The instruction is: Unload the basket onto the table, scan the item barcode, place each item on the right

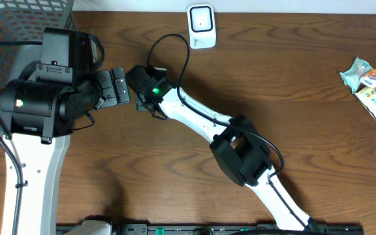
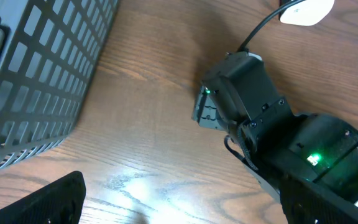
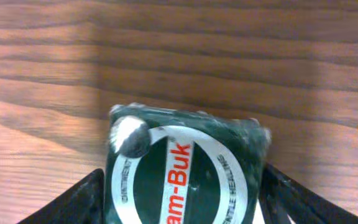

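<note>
gripping a dark green tin (image 3: 185,168) in the right claw (image 3: 182,199), with 1 black finger (image 3: 73,202) pressed against each side. printed on the tin's face, in red on a white band: "am-buk", ringed by small white lettering. facing the wrist camera, with the lower part cut off by the frame edge and brown wooden worktop (image 3: 179,56) behind. cannot tell whether lifted clear of the wood or resting on it.

from overhead: reaching with the right arm (image 1: 194,114) from the near edge across to left of centre, tip just beside the left claw (image 1: 117,86), almost nose to nose. no view of the tin from up there, hidden under the claw.

on the left side, spread wide with nothing between the fingers: the left claw. in its own wrist view, 1 finger (image 2: 48,199) at each lower corner, and straight ahead the black head of the right arm with a green light lit.

at the far edge of the worktop, well apart from both claws: a white scanner (image 1: 201,26). at the far left corner: a grey wire basket (image 1: 18,26). near the right edge, far from everything else: a small heap of snack packets (image 1: 374,81).
</note>
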{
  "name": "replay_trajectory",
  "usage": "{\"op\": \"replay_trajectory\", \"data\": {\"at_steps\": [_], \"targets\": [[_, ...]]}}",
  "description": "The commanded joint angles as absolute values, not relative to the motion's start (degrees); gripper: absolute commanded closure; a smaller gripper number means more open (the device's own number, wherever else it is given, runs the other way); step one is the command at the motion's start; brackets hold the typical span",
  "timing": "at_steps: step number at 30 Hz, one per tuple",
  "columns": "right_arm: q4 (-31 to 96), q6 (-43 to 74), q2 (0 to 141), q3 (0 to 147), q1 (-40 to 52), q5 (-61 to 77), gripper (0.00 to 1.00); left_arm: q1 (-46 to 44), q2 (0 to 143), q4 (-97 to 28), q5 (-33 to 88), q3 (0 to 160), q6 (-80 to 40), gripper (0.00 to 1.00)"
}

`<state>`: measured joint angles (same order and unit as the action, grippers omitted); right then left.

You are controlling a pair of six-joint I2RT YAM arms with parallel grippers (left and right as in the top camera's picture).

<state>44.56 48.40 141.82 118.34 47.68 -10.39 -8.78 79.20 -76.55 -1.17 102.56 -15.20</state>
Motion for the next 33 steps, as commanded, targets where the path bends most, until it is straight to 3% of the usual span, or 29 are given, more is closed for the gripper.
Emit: {"op": "replay_trajectory", "data": {"at_steps": [1,6,14,20,24,25,31,33], "targets": [[48.8,47.6,143.1,118.0,45.8,-11.7,0.31,-8.6,79.1,-76.8,-0.8,102.2,-15.3,0.02],[55.8,40.4,141.1,118.0,43.4,-11.9,0.31,-8.6,79.1,-76.8,-0.8,102.2,-15.3,0.02],[63.6,15.9,136.6,118.0,39.4,-11.6,0.36,-8.6,79.1,-76.8,-0.8,102.2,-15.3,0.02],[71.2,13.5,133.7,118.0,35.8,-13.6,0.36,-8.6,79.1,-76.8,-0.8,102.2,-15.3,0.02],[71.1,3.8,132.1,118.0,33.1,-4.9,0.29,-8.6,79.1,-76.8,-0.8,102.2,-15.3,0.02],[70.7,0.1,132.1,118.0,32.1,-0.8,0.21,-8.6,79.1,-76.8,-0.8,102.2,-15.3,0.02],[69.7,-3.9,132.6,117.4,31.0,4.5,0.08,-8.6,79.1,-76.7,-0.8,102.2,-15.3,0.02],[69.7,-3.9,132.6,117.0,31.2,6.1,0.12,-8.6,79.1,-76.7,-0.8,102.2,-15.3,0.02]]}}
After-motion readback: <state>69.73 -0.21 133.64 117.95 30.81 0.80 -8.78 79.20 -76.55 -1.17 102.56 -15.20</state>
